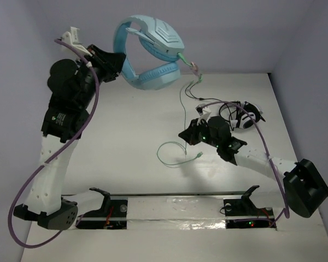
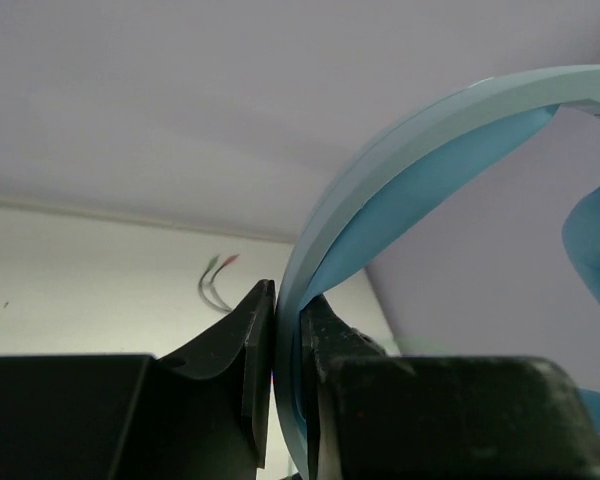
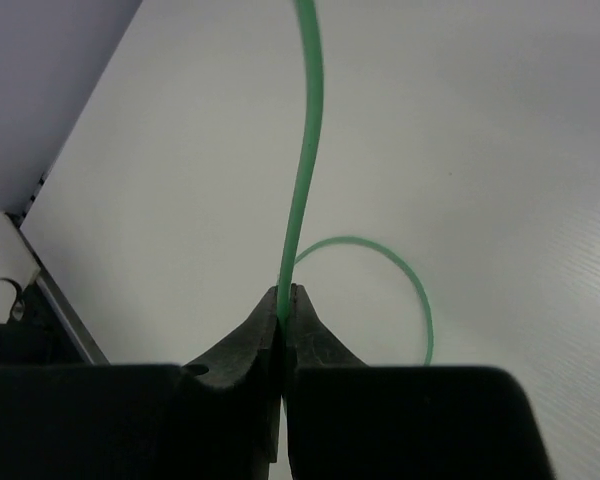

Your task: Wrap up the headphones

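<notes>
The light-blue headphones [image 1: 153, 54] hang in the air at the back of the table. My left gripper [image 1: 117, 61] is shut on their wide headband [image 2: 430, 150], which is pinched between the jaws of that gripper [image 2: 288, 300]. The thin green cable [image 1: 181, 103] drops from the upper earcup to my right gripper [image 1: 186, 134], which is shut on it low over the table. In the right wrist view the cable [image 3: 306, 150] rises straight out of the closed right gripper [image 3: 289, 292]. Beyond it the cable forms a loop [image 1: 172, 153] lying on the table.
Smaller black-and-white headphones [image 1: 246, 117] with a dark cable lie behind the right arm at the right. A thin cable end with green and red tips [image 2: 218, 272] lies on the table. White walls enclose the back and sides.
</notes>
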